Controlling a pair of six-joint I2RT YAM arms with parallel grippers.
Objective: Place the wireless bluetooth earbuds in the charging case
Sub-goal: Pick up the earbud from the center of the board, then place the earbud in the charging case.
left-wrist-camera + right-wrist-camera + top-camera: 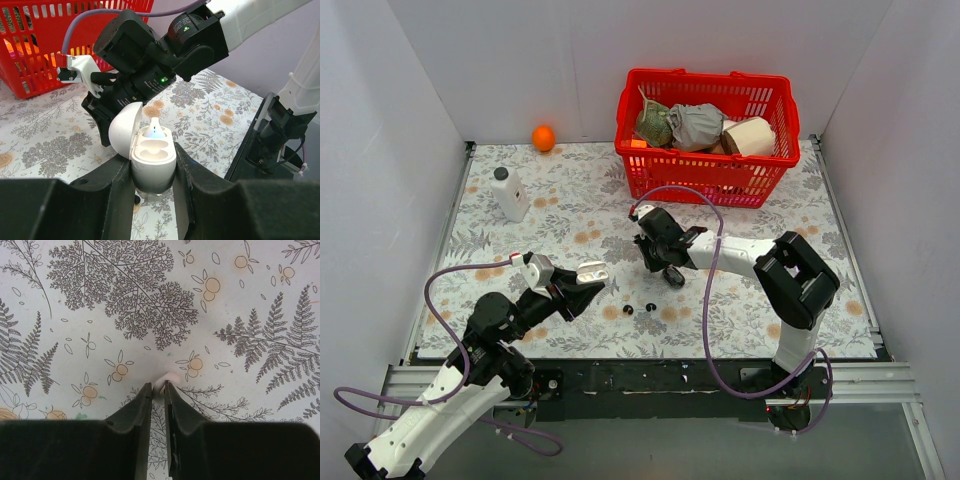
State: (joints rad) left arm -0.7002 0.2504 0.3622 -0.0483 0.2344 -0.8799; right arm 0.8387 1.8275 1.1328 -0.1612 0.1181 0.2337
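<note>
- While my left gripper (pixel 153 172) clamps the white charging case (pixel 150 159) by its lower half, lid swung back, the case hangs above the tabletop toward the near edge, left of middle.
- Inside the case, one oval socket (pixel 150 147) is bare. Behind it stands a white prong (pixel 154 130) with a blue glow; whether it is a seated bud or part of the case, I cannot tell.
- My right gripper (pixel 158 386) points down at the fern-print cloth (pixel 125 300) near the tabletop's middle, jaws narrow, a sliver apart. A pale nub (pixel 171 377) sits at the tips, pinched as far as I can judge.
- Two tiny glossy black beads lie on the cloth close to the near edge, about mid-width, between my arms. Neither is in the case.
- A black oval pebble (pixel 673 276) lies just beside the right gripper.
- Risk: the beads are slick and tiny, so a stray touch could squirt one toward the near edge and off.
- Risk: the nub is held at the very tips, so a small slip would drop it.
- Risk: the case shell is smooth and rounded, so a hard downward push could twist it in my grip or knock the lid shut.
- Risk: my arms work close together, so a low sweep could scatter the beads or strike the case.
</note>
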